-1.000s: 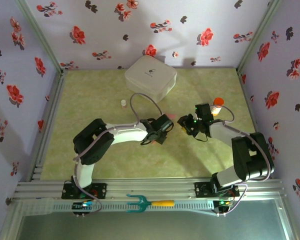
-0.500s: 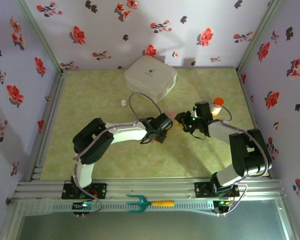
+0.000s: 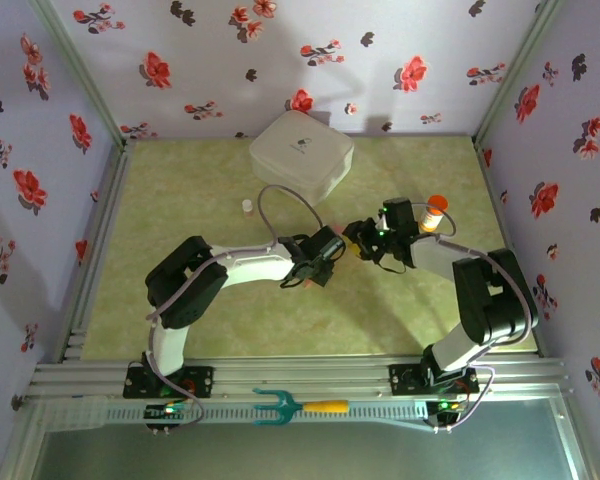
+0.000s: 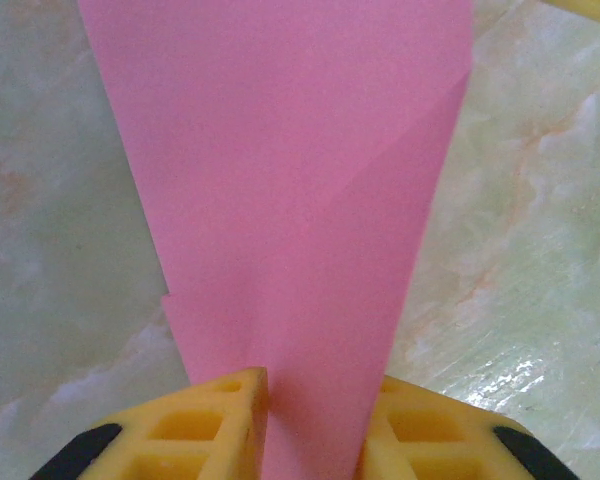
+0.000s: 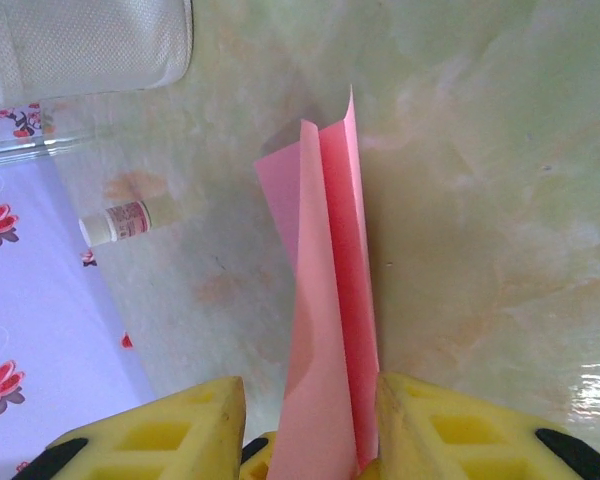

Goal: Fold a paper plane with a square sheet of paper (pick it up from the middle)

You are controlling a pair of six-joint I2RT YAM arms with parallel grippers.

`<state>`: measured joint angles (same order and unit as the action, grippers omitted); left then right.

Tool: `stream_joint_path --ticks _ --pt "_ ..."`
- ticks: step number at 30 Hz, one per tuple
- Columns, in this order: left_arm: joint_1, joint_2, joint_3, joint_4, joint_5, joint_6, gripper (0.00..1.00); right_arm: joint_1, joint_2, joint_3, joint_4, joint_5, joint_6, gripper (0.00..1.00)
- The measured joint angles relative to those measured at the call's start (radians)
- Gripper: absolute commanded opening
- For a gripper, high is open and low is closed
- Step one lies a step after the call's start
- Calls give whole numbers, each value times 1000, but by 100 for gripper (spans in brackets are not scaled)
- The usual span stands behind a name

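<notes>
On the left, the left gripper (image 4: pixel 311 432) is standing partly open around the narrow end of the paper plane (image 4: pixel 290 190), its yellow fingers (image 4: pixel 212 418) resting on both sides of the pink sheet, and the paper is fanning out wide and flat away from it above the marbled table (image 4: pixel 540 250). This wrist view is showing a faint diagonal crease running across the sheet's right half. Toward the middle of the table, the two arms are meeting tip to tip in front of the white rounded box (image 3: pixel 301 150), with a small white bottle (image 3: pixel 247 207) standing off to the left of them; from overhead the paper between them is too small to make out. On the right, the right gripper (image 5: pixel 310 432) is standing with its jaws partly apart, and the paper is passing between them edge-on as stacked, upright layers touching its right finger (image 5: pixel 450 420); I cannot tell whether it is actually clamping. This view is showing how many layers there are and how they are splaying. Farther right, an orange-capped bottle (image 3: pixel 435 212) is standing just beside the right arm. The work is looking mid-fold, with the body being narrowed into a dart; the next move is likely calling for one gripper to be holding firm while the other is pressing a layer down along the ridge.
</notes>
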<state>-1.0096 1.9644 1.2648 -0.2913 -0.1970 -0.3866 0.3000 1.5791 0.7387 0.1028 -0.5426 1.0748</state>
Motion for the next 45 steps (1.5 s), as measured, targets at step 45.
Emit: stream_joint_path --ticks 45 --pt "0 -18 -24 28 18 31 37 2 50 23 -21 20 -5 0"
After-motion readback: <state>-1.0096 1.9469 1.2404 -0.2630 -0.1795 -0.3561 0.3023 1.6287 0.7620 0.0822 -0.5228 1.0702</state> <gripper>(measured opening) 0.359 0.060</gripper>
